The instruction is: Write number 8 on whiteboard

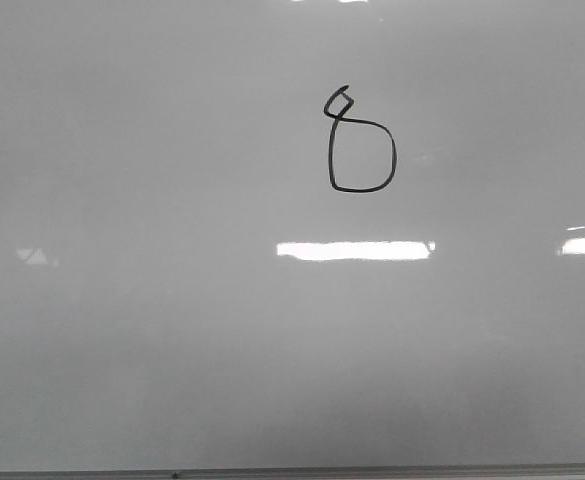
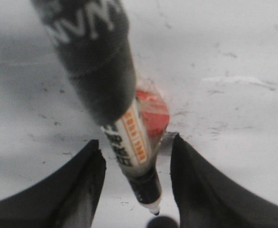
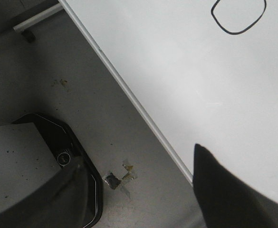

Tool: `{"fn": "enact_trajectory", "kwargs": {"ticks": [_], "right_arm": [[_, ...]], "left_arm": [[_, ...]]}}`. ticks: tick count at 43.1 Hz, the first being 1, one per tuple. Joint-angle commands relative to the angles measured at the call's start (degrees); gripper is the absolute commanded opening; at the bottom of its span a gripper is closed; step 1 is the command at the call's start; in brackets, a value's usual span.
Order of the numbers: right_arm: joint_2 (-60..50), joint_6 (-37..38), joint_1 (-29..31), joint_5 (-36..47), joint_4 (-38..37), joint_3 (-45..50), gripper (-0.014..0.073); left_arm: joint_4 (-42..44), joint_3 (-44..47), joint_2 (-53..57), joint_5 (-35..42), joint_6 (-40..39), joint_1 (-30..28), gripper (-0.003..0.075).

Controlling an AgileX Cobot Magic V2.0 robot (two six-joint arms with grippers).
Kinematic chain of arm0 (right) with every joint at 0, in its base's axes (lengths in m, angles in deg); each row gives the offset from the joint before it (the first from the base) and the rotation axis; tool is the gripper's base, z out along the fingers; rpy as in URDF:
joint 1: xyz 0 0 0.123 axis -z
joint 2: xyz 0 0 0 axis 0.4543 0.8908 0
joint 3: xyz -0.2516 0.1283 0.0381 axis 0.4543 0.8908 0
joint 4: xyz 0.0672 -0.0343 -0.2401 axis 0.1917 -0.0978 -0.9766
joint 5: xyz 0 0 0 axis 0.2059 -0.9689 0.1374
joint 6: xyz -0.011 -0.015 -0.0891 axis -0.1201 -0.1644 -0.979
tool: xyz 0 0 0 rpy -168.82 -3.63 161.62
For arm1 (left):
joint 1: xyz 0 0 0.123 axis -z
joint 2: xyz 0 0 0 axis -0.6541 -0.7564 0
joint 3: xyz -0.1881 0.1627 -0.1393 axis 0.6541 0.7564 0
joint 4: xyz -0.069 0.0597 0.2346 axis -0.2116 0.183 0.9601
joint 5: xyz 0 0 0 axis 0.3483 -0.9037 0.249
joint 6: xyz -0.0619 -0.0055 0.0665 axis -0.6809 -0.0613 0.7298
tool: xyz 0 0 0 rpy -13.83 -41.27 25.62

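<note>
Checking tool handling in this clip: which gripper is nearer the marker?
Left. The marker sits inside the left gripper, between its fingers. The right gripper hangs over the edge of the whiteboard, with no marker in its view.

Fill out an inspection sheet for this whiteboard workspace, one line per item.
Surface: whiteboard glossy, with bright glare patches and a thin frame edge.
Job's things: number 8 drawn, a tiny upper loop over a large squarish lower loop; marker with its tip exposed.
Clutter: nothing seen on the board.
Grippers: left pincer has the marker between its fingers; right pincer open, empty, over the board's edge.
Cables: nothing seen.
Surroundings: grey floor with a black-rimmed base.
</note>
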Motion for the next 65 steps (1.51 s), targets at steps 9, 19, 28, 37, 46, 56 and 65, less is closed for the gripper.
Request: {"fn": "enact_trajectory", "kwargs": {"ticks": [9,19,28,37,46,56,65], "right_arm": [[-2.1,7.6,1.9,3.1,-0.8,-1.8,0.0499],[-6.7,24.8,5.5,3.5,-9.3,-1.7,0.0499],[-13.5,29.8,5.5,4.1,-12.0,0.7,0.0499],[-20.5,32.6,5.5,4.6,-12.2,5.4,0.0499],[-23.7,37.9,5.5,3.8,-17.0,7.9,0.0499],[-23.7,38.1,5.5,3.5,-18.4,8.1,0.0499],[-23.7,38.1,5.5,3.5,-18.4,8.3,0.0307]], "left_arm": [[1.8,-2.9,7.1,-3.3,-0.3,0.0,0.0354],[1.8,-3.0,19.1,-7.7,-0.2,5.0,0.0354],[1.3,-2.9,30.3,-13.1,0.6,16.1,0.0354],[-1.3,-2.8,37.9,-19.4,0.6,24.4,0.0354],[-2.1,-0.7,42.1,-20.0,0.6,25.8,0.0354],[-2.1,1.0,42.1,-19.9,0.6,25.8,0.0353],[-2.1,1.8,42.0,-19.2,0.6,25.8,0.0195]]}}
